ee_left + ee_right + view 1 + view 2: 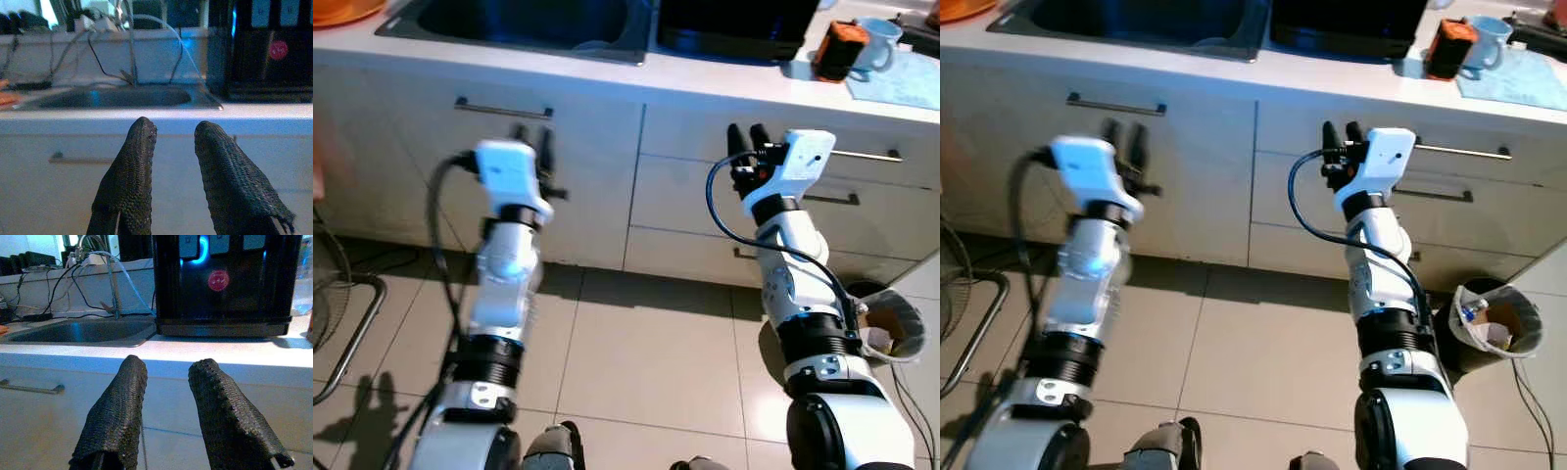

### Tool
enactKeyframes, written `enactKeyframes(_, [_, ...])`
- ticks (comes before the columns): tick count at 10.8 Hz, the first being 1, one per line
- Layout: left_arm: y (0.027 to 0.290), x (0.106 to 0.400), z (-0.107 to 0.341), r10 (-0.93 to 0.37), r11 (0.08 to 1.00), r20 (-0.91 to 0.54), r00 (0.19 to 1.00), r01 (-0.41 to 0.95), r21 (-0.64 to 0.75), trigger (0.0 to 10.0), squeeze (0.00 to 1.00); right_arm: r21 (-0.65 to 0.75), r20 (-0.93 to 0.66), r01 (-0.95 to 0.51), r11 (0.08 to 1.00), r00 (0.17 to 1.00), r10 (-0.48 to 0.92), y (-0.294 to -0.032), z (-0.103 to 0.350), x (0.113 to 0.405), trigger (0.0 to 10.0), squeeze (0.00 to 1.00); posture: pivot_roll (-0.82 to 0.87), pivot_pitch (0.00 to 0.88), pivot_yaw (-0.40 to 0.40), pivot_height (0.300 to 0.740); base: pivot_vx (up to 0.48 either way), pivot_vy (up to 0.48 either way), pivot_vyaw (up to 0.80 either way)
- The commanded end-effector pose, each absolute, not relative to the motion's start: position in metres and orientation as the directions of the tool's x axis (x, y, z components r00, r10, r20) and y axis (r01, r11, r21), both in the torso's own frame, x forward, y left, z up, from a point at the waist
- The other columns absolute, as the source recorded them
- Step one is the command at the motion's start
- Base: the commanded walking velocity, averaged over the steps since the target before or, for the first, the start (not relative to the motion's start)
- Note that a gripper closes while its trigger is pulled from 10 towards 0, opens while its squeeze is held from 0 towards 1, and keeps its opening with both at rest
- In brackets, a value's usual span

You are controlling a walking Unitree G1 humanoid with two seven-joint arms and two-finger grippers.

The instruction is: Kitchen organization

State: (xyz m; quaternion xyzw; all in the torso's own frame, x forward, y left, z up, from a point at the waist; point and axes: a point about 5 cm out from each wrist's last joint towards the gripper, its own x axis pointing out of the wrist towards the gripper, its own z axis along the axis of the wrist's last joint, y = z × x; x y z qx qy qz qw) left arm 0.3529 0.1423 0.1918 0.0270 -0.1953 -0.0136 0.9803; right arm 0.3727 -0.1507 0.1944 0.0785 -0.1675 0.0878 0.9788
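I stand before a white kitchen counter (705, 83) with both arms raised toward the cabinet fronts. My left gripper (533, 147) is open and empty, just below the long drawer handle (504, 108) under the steel sink (509, 41). The right gripper (745, 139) is also open and empty, in front of the drawers below a black dispenser (724, 29). From the wrists, the left gripper (177, 126) points at the sink (112, 98) and the right gripper (171, 362) at the dispenser (225, 284). A light blue mug (879, 44) stands on a blue cloth (901, 83) at the counter's right, and an orange-and-black item just left of the cloth.
A small bin (891, 328) full of rubbish stands on the tiled floor by my right arm. At the far left there is a fan (333, 294). An orange object (342, 8) lies on the counter left of the sink. Cables and a tap (110, 274) run behind the sink.
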Motion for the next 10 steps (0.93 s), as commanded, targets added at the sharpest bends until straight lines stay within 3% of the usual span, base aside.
enactKeyframes(1, [0.1431, 0.3503, 0.1891, -0.035, 0.998, 0.362, 0.931, 0.011, 0.067, 10.0, 0.00, 0.133, 0.321, -0.192, 0.972, 0.936, 0.141, -0.1512, 0.1910, 0.3708, 10.0, 0.00, 0.05, 0.124, -0.043, 0.723, 0.000, 0.431, 0.00])
enactKeyframes(8, [0.1442, 0.3466, 0.1894, -0.030, 0.997, 0.324, 0.945, 0.005, 0.077, 10.0, 0.00, 0.149, 0.261, -0.195, 0.970, 0.953, 0.152, -0.1481, 0.1831, 0.3677, 10.0, 0.00, 0.06, 0.152, -0.045, 0.723, 0.000, 0.474, 0.00])
enactKeyframes(10, [0.1422, 0.3468, 0.1866, -0.036, 0.996, 0.304, 0.952, 0.010, 0.087, 10.0, 0.00, 0.151, 0.255, -0.193, 0.969, 0.955, 0.150, -0.1487, 0.1820, 0.3670, 10.0, 0.00, 0.05, 0.152, -0.043, 0.723, 0.000, 0.000, 0.00])
